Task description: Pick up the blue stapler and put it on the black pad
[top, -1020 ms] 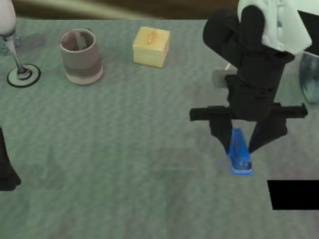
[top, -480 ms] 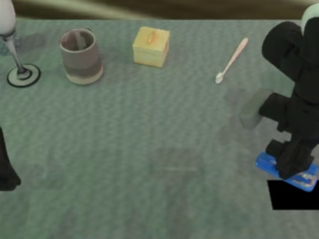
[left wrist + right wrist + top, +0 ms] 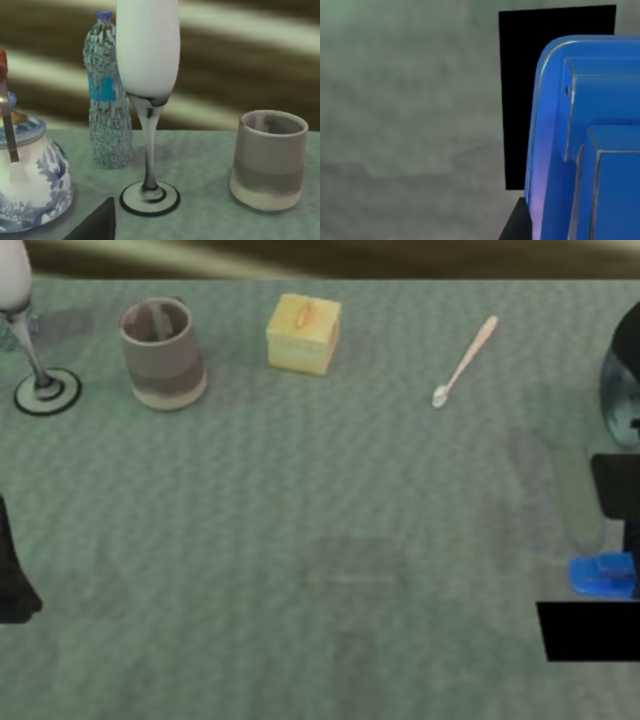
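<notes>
The blue stapler (image 3: 603,575) hangs at the table's right edge, just behind the far edge of the black pad (image 3: 590,631). My right gripper (image 3: 624,540) is shut on it and is mostly cut off by the top view's right border. In the right wrist view the blue stapler (image 3: 585,140) fills the near side, one dark finger (image 3: 519,225) presses on its flank, and the black pad (image 3: 520,75) lies on the table beyond it. My left gripper (image 3: 10,580) is parked at the table's left edge.
Along the back stand a wine glass (image 3: 30,340), a grey cup (image 3: 162,352), a yellow box (image 3: 303,333) and a pink spoon (image 3: 463,360). A glassy vessel (image 3: 620,390) sits at the right edge. A water bottle (image 3: 106,95) and a blue-white teapot (image 3: 30,180) stand near the left arm.
My right arm has carried the blue stapler rightward from the table's centre-right to its right edge beside the black pad. The pink spoon came into view. The left arm has not moved.
</notes>
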`<state>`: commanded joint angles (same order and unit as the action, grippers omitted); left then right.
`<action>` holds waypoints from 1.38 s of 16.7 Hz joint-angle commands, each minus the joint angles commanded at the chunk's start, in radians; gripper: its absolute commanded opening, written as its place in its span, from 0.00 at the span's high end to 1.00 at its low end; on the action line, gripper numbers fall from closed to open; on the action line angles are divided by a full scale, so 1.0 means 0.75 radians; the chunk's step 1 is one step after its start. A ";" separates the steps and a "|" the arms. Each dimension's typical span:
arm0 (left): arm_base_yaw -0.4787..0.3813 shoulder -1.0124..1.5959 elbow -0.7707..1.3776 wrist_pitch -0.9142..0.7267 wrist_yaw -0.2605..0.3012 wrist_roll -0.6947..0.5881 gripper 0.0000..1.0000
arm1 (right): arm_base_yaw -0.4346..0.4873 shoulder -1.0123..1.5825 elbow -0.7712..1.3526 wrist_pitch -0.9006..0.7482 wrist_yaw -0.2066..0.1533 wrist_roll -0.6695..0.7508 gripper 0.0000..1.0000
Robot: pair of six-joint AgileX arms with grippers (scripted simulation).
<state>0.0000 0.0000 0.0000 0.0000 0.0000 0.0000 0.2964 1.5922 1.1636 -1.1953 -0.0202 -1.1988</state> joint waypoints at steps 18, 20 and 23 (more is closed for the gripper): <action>0.000 0.000 0.000 0.000 0.000 0.000 0.00 | -0.022 0.094 -0.304 0.472 0.024 -0.124 1.00; 0.000 0.000 0.000 0.000 0.000 0.000 0.00 | -0.019 0.131 -0.370 0.571 0.024 -0.124 1.00; 0.000 0.000 0.000 0.000 0.000 0.000 0.00 | -0.017 0.149 -0.402 0.615 0.024 -0.126 1.00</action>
<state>0.0000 0.0000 0.0000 0.0000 0.0000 0.0000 0.2840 1.7041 0.8619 -0.7343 -0.0023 -1.2930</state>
